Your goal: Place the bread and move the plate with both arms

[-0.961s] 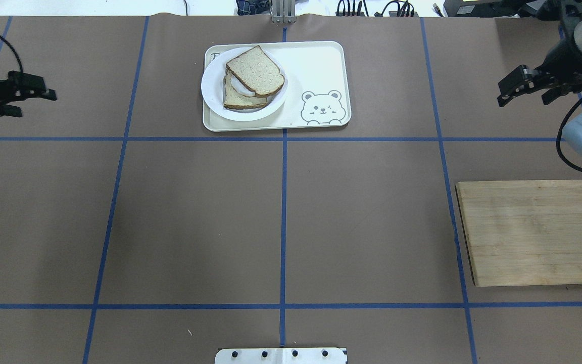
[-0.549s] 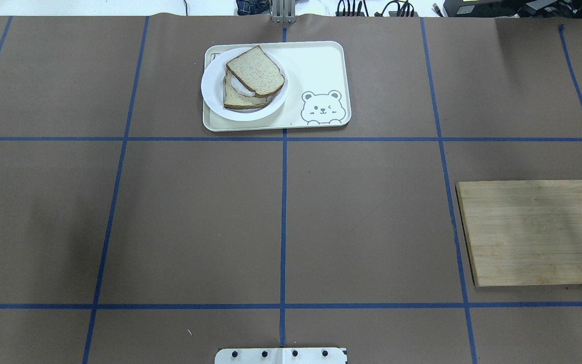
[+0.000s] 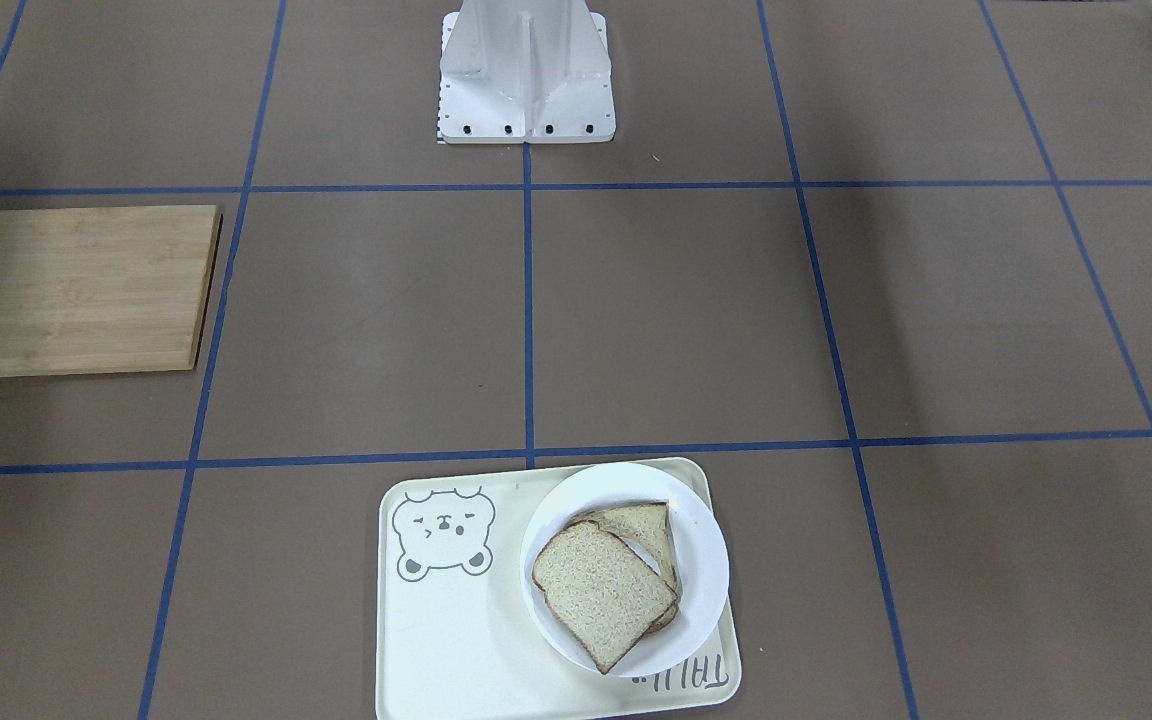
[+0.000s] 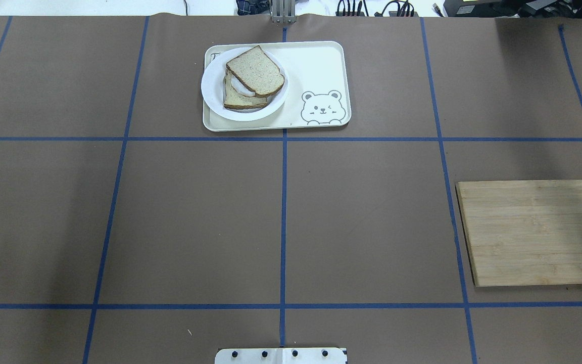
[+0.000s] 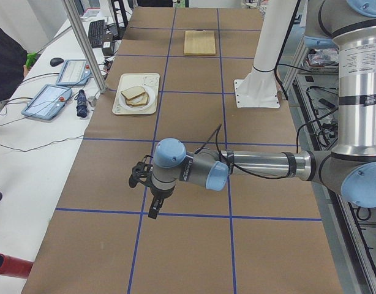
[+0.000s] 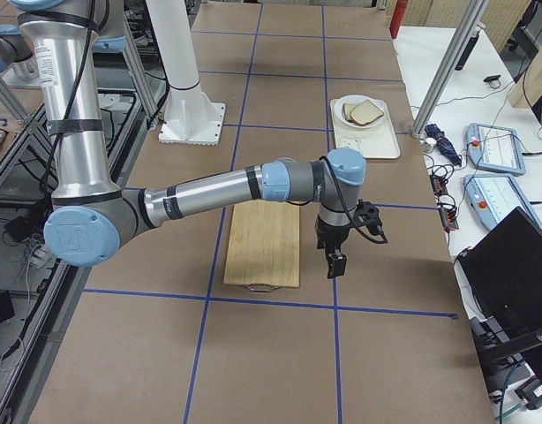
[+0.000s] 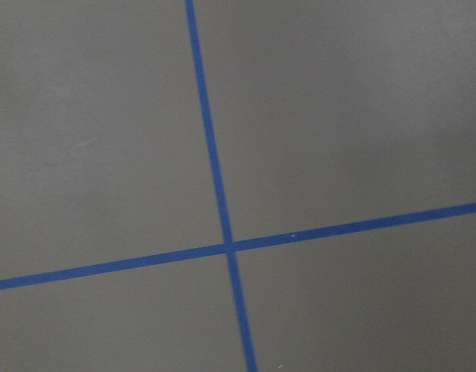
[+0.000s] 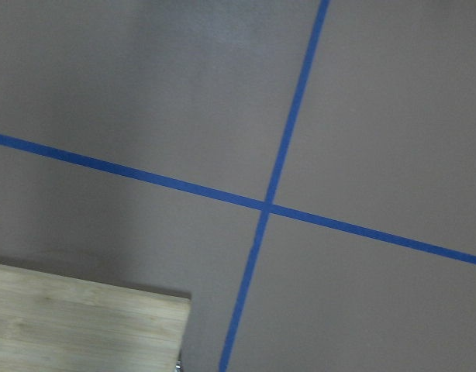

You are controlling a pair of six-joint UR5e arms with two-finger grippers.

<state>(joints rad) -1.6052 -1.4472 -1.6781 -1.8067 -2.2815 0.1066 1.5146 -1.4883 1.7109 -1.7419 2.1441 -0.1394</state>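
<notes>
A plain bread slice is lying tilted on a second slice. Both are sitting on a round white plate at the left end of a cream bear-print tray, at the table's far middle. A wooden cutting board is lying well apart, near right. The left gripper and right gripper are hanging over the table's opposite ends. Whether their claws are spread or pressed together cannot be told.
</notes>
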